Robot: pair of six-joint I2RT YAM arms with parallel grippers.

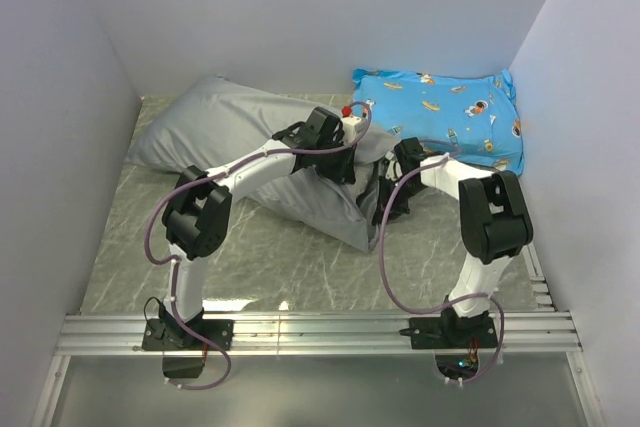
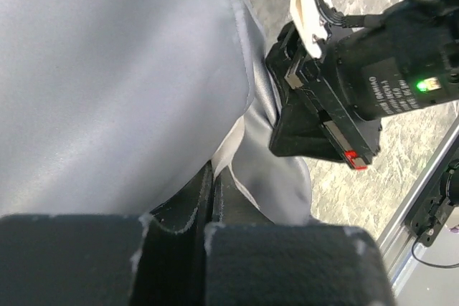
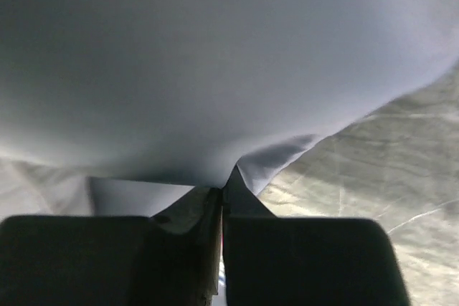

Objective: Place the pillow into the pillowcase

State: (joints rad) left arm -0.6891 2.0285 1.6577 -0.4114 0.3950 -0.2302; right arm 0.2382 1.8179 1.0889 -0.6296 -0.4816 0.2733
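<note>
The grey pillowcase (image 1: 230, 122) is lying on the marbled table (image 1: 250, 257), bulging full and stretching from the centre out toward 10 o'clock, where its far end is sitting close to the left wall. Its nearer end is hanging in creased folds at the middle of the table, and both arms are meeting there.

The left pincer (image 2: 214, 177) is reaching in from 7 o'clock with its jaws pressed together on a fold of the grey cloth. A pale strip (image 2: 231, 150) is showing just above its fingertips. I cannot tell whether that is the pillow itself or the inner face of the fabric, so the pillow is not plainly showing in any view.

The right pincer (image 3: 221, 195) is coming in from 4 o'clock and is likewise clamped on an edge of the pillowcase. The cloth is rising from its tips like a taut tent, with bare table showing off to the right. In the overhead view the two pincers are sitting near each other, the right one slightly toward 5 o'clock of the left.

A blue cartoon-printed pillow (image 1: 440, 117) is lying flat at 1 o'clock against the back wall, apart from the grey cloth.
</note>
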